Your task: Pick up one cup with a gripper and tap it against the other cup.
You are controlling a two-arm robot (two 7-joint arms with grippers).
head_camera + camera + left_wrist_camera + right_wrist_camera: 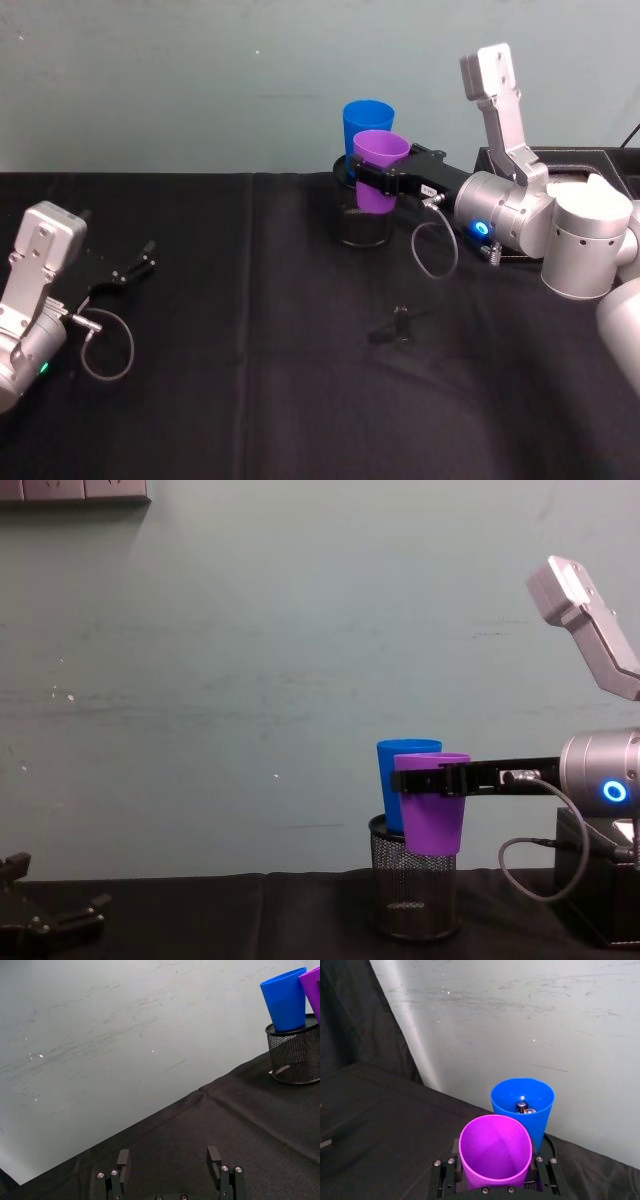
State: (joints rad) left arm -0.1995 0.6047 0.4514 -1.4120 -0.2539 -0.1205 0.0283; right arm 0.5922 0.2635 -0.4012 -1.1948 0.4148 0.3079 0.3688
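Head view: the right gripper [372, 182] grips the purple cup [380, 165], held aloft just before the blue cup [367, 122] on a mesh holder [362, 228]; the left gripper [138, 265] sits at the worktop's [250, 380] left. Left wrist: its fingers [123, 1159] gape wide. Chest: the cups overlap; contact unclear.

Rear cup [366, 120] stands on the mesh holder [362, 228] at the table's [250, 340] far centre. Front cup [380, 150], clamped in the right gripper [362, 182], hangs just before it, above the holder's rim. Left gripper [138, 265]: table's near left.
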